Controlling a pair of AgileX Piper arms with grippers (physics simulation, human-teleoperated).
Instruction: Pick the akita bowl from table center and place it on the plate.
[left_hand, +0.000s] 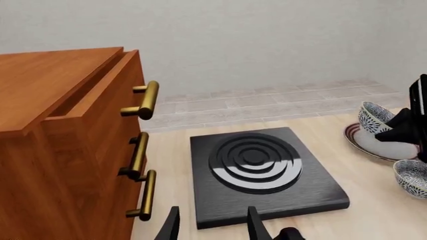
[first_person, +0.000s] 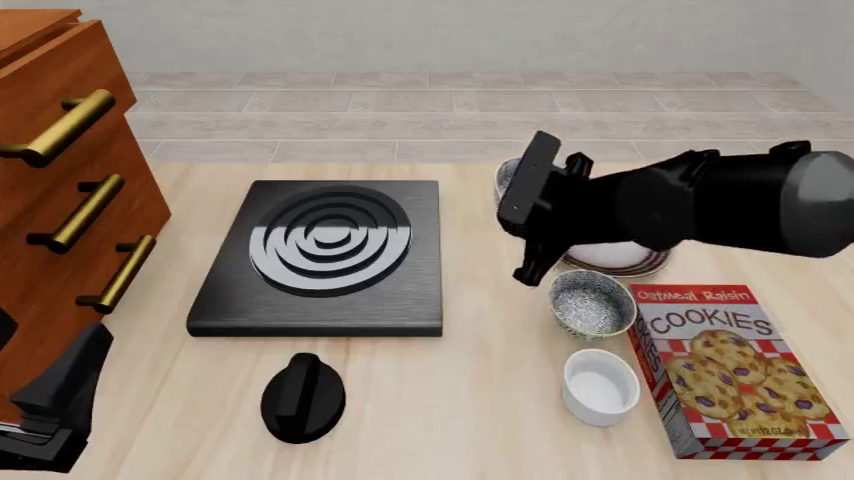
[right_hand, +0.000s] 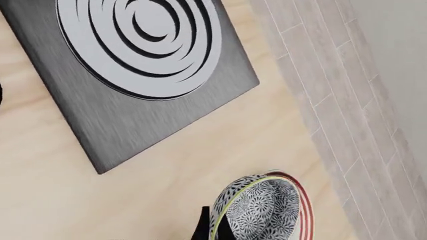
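The akita bowl (right_hand: 257, 212) is tilted at the far edge of the striped plate (right_hand: 305, 210). My right gripper (right_hand: 213, 231) is shut on its rim, one finger inside and one outside. From the front, the right arm covers most of the plate (first_person: 641, 268). Only a sliver of the bowl (first_person: 505, 178) shows behind the right gripper (first_person: 518, 215). The left wrist view shows the bowl (left_hand: 373, 116) leaning over the plate (left_hand: 355, 139). My left gripper (left_hand: 213, 230) hangs open and empty near the stove's front edge.
A second speckled bowl (first_person: 591, 303) sits just in front of the plate. A white ramekin (first_person: 601, 385) and a cookies box (first_person: 727, 370) lie nearer still. The black stove plate (first_person: 327, 255) is mid-table, with a black knob (first_person: 304, 397) before it. A wooden drawer cabinet (first_person: 60, 160) stands left.
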